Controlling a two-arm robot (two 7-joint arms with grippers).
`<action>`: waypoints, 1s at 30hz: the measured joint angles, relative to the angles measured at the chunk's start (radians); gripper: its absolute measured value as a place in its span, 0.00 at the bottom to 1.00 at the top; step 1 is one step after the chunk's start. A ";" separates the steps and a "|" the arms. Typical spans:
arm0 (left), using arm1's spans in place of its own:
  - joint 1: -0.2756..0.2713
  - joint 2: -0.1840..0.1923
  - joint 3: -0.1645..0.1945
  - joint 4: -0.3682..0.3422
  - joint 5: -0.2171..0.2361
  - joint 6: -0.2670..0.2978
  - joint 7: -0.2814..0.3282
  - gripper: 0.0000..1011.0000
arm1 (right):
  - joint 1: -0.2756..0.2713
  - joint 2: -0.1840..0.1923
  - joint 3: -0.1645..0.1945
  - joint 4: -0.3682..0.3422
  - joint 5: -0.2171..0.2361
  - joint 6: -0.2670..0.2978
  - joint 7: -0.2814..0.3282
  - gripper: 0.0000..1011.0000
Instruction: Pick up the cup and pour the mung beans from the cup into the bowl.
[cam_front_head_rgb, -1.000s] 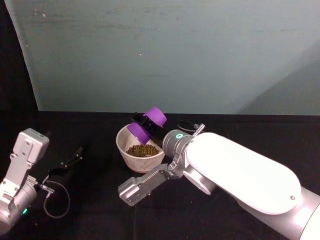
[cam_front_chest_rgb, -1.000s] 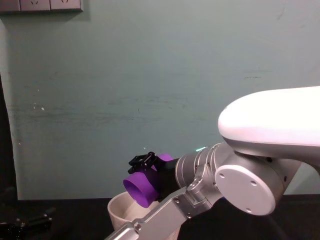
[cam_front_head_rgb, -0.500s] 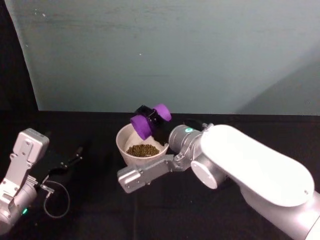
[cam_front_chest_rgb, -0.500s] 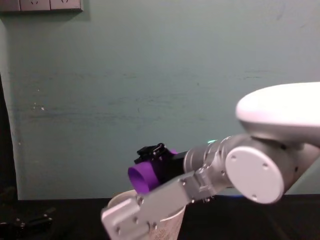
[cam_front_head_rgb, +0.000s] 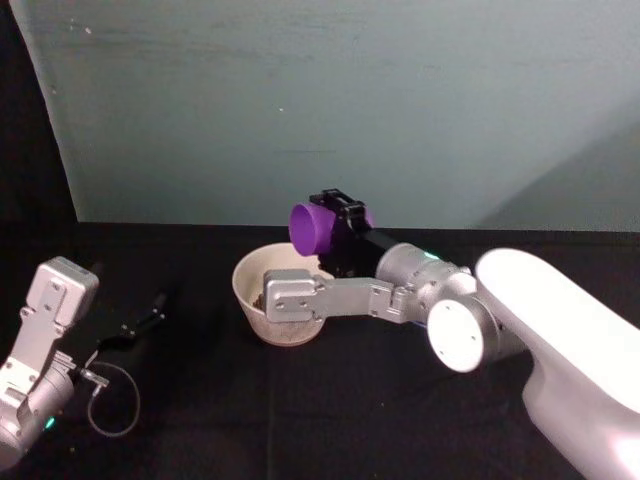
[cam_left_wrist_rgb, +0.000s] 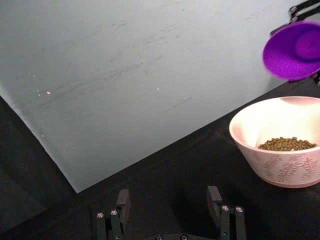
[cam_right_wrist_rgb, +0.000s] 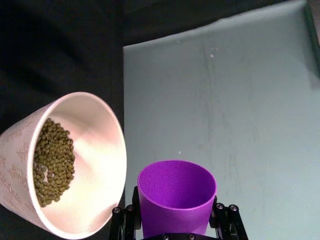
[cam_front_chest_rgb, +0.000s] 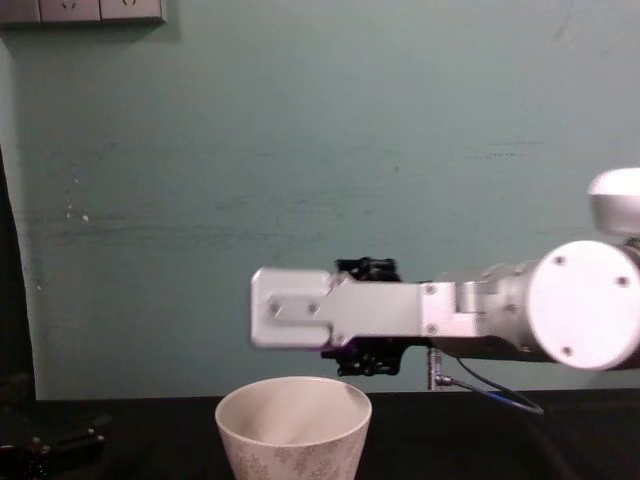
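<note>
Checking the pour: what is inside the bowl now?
Mung beans lie heaped on the bottom of the bowl; whatever is beneath them is covered. The right pincer holds the cup, tipped, above its rim; the left pincer is parked open.

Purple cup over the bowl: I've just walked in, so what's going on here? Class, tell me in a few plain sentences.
The right tool grips the cup and holds it tipped on its side in the air, above the far side of the bowl. The cup's inside looks empty, and the mung beans lie in the bottom of the bowl. The pour seems done. The left tool sits idle and open, low over the black table on the left.
</note>
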 joint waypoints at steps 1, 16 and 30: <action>0.000 0.000 0.000 0.000 0.000 0.000 0.000 1.00 | -0.010 0.001 0.012 -0.006 0.014 0.000 -0.003 0.73; 0.000 0.000 0.000 0.000 0.000 0.000 0.000 1.00 | -0.154 0.000 0.180 -0.056 0.216 -0.032 -0.065 0.73; 0.000 0.000 0.000 0.000 0.000 0.000 0.000 1.00 | -0.220 -0.037 0.319 0.014 0.477 -0.140 -0.038 0.73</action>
